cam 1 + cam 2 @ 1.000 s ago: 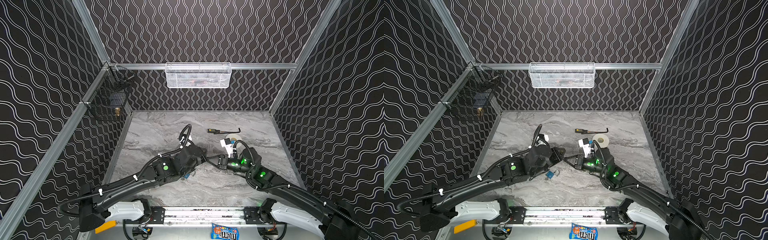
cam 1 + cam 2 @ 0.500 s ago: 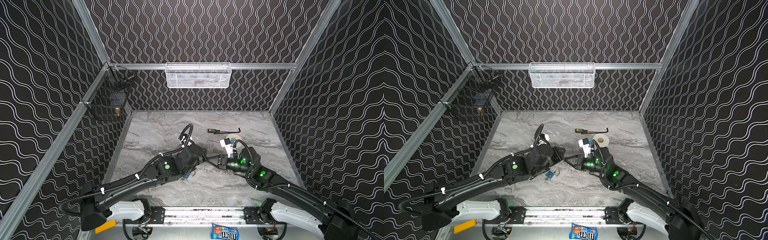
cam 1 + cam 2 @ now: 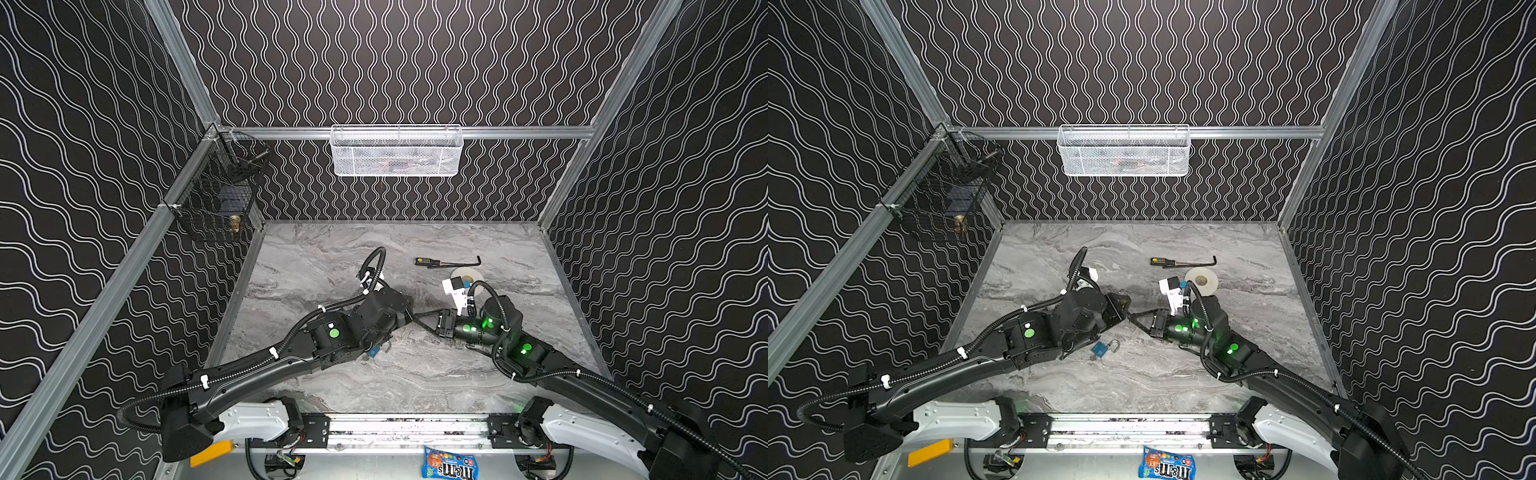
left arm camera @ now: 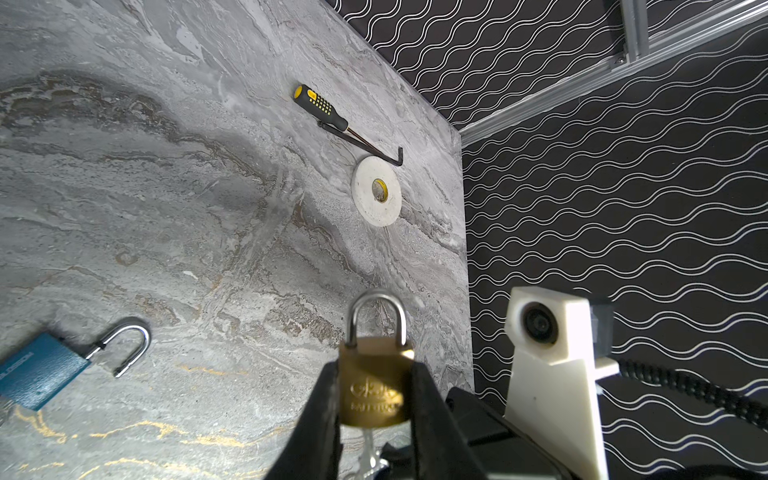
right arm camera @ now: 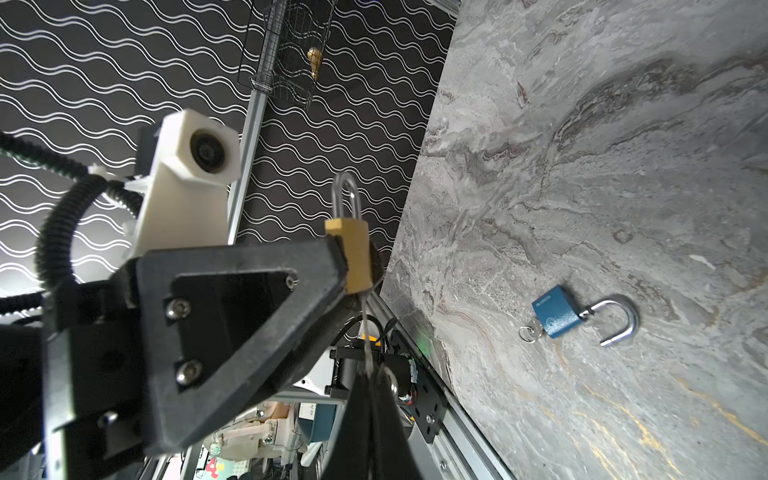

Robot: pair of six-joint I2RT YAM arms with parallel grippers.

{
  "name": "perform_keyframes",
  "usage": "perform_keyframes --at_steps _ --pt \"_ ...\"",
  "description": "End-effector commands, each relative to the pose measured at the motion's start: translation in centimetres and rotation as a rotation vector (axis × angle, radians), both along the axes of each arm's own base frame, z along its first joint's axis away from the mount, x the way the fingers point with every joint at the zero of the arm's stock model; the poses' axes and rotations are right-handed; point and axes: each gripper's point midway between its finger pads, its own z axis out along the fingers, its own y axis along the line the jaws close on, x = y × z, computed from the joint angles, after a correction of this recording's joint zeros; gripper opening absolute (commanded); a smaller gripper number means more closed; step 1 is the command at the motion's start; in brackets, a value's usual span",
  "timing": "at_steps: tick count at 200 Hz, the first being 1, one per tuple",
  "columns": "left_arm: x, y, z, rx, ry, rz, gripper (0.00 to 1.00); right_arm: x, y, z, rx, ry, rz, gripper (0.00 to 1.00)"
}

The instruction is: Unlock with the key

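There's one clean read here: the m&m's logo in big letters on the blue candy bag [image 3: 449, 468] lying in front of the rail, visible in both top views [image 3: 1165, 468]. The blue padlock [image 5: 555, 311] carries a short white brand word along its body, too small to make out. The brass padlock [image 4: 376, 386] shows a stamped emblem over a line of lettering, also illegible.

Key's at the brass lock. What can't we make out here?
Right wrist view: the key is a thin edge-on sliver; its head is buried in the right hand, so depth in the brass padlock is unreadable.
Left wrist view: the key is cut off by the frame edge under the lock.
A top view: the blue padlock is mostly under the left arm.
Both top views: the white basket contents blur behind mesh.
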Motion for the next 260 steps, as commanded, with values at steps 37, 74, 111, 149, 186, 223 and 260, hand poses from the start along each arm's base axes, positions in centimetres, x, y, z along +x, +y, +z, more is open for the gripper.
perform_keyframes --at_steps 37,74,111,149,186,223,260 --pt "0.1 0.0 0.0 0.003 -0.002 0.000 0.00 0.4 0.1 1.6 0.071 -0.013 -0.010 0.00" --pt "0.1 -0.4 0.1 -0.006 -0.002 -0.007 0.00 0.5 0.4 1.2 0.056 0.000 -0.001 0.00" --pt "0.1 -0.2 0.1 0.001 -0.004 -0.006 0.00 1.1 -0.4 0.8 0.052 0.008 -0.055 0.00" --pt "0.1 -0.4 -0.2 0.021 0.005 -0.016 0.00 1.6 -0.7 0.7 0.006 0.001 -0.084 0.00" --pt "0.1 -0.6 -0.6 0.027 0.023 -0.012 0.00 1.9 -0.7 1.6 -0.013 -0.037 -0.101 0.00" --pt "0.3 -1.3 0.0 -0.028 0.030 -0.010 0.00 2.0 -0.5 1.4 -0.027 -0.057 -0.129 0.00" --pt "0.2 -1.9 -0.4 -0.093 0.061 0.004 0.00 1.8 -0.3 1.4 -0.048 -0.107 -0.180 0.00"
